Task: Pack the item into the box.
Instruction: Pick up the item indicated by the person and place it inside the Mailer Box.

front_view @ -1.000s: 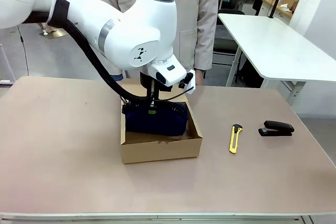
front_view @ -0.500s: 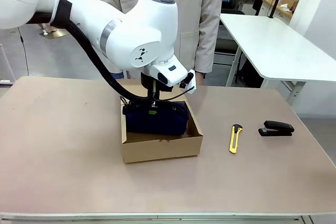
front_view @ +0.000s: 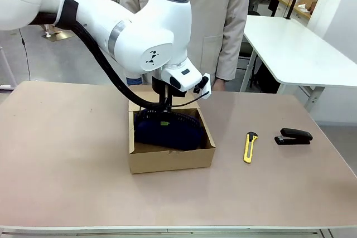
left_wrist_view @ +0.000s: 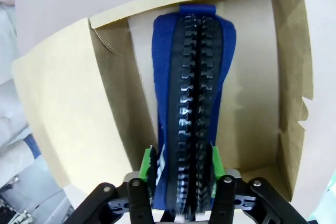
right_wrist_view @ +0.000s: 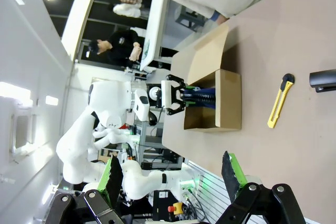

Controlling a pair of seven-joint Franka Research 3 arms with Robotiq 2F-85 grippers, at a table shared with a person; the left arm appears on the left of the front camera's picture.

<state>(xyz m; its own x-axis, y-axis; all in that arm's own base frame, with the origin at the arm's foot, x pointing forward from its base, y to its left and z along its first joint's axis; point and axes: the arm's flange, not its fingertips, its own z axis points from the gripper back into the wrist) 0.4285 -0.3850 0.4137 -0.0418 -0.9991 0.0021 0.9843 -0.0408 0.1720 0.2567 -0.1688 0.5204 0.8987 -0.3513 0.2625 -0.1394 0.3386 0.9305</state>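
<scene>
The dark blue zip pouch (front_view: 167, 132) stands on its edge inside the brown cardboard box (front_view: 173, 160), zip upward and leaning toward the box's right wall. My left gripper (front_view: 163, 120) reaches down into the box from above. In the left wrist view the pouch (left_wrist_view: 194, 77) runs up the middle of the box (left_wrist_view: 68, 103), and my left gripper (left_wrist_view: 182, 163) is open, its green pads close along both sides of the pouch's near end. My right gripper (right_wrist_view: 170, 174) hangs open and empty, far from the box (right_wrist_view: 228, 100).
A yellow utility knife (front_view: 250, 146) and a black stapler (front_view: 293, 136) lie on the table to the right of the box. A person in a beige coat (front_view: 223, 15) stands at the far edge. A white side table (front_view: 295, 48) is at back right.
My left gripper's jaws have parted and it has risen slightly. The pouch has sunk lower in the box and tipped toward the right wall. The person has shifted right.
</scene>
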